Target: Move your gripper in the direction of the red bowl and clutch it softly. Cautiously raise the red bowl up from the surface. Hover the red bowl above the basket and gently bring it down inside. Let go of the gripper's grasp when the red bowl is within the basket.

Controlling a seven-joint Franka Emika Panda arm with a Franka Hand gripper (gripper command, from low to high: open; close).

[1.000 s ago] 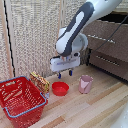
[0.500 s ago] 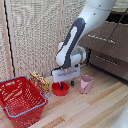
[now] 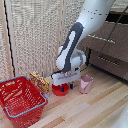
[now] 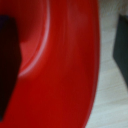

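The gripper [image 3: 66, 85] is down at floor level, right over the red bowl [image 3: 60, 90], with its white body hiding the bowl's upper part in the exterior view. One dark fingertip [image 3: 71, 86] shows just beside the bowl's right edge. In the wrist view the bowl [image 4: 60, 70] fills nearly the whole picture, its rim curving across, with a dark finger [image 4: 121, 47] outside the rim on one side and another dark shape [image 4: 7, 60] over the bowl's inside on the other. So the fingers seem to straddle the rim, but whether they are pressing on it or standing apart from it I cannot tell.

The red bowl rests on the pale wooden floor [image 3: 95, 107], close to the wall of woven screens [image 3: 35, 35]. The basket [image 3: 39, 94] stands well to the exterior view's left of the bowl and a little nearer the camera, upright, its blue-grey rim running round the red mesh. Between basket and bowl, near the wall, lies a small patterned packet [image 3: 38, 81]. A pink cup [image 3: 86, 84] stands upright just to the right of the bowl, apart from it. Dark wooden drawers [image 3: 107, 52] sit at the far right.
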